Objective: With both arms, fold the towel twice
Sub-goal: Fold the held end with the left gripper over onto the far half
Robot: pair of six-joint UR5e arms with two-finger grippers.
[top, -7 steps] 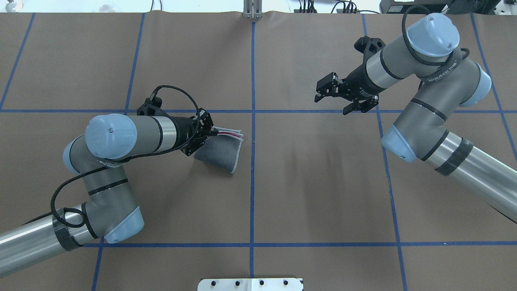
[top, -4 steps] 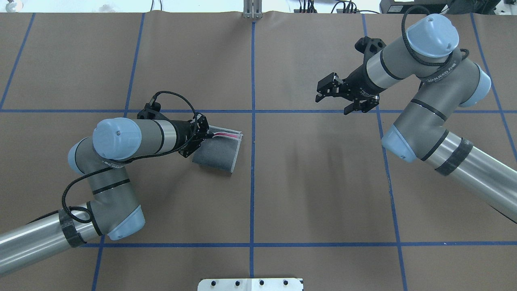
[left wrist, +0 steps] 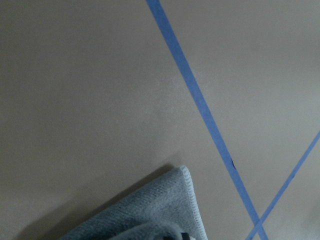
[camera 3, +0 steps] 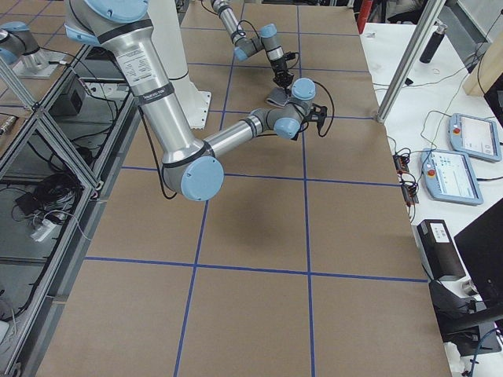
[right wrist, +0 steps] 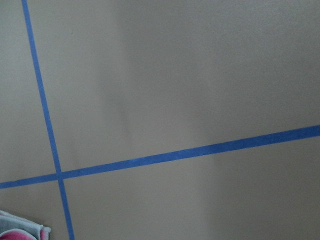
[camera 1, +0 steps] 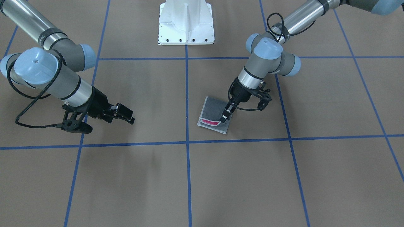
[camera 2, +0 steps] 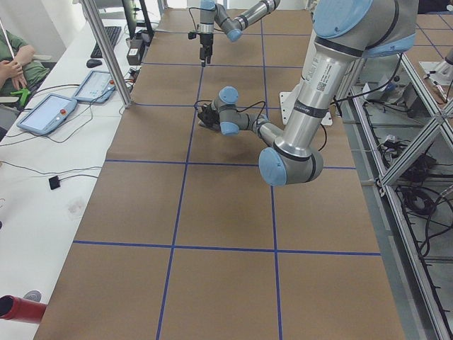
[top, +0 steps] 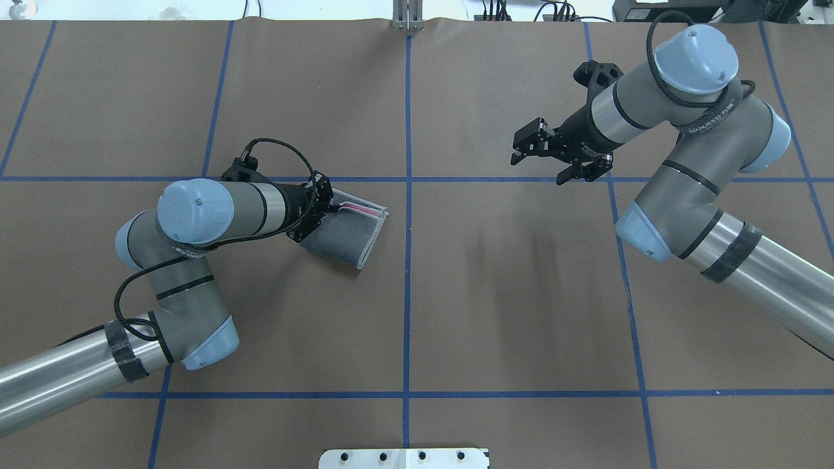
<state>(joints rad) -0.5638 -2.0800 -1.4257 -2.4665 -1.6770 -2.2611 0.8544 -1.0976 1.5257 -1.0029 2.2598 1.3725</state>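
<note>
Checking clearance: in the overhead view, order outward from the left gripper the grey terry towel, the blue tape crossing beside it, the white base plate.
1. Grey-and-pink terry towel, gripped by the left gripper.
2. Blue tape crossing, just to its right.
3. White bolted base plate, bottom centre.

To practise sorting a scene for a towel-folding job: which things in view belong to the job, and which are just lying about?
Belong to the job:
towel
left gripper, holding the towel
right gripper, open, away from it

Just lying about:
pedestal
tape lines
tablet on the side bench
</note>
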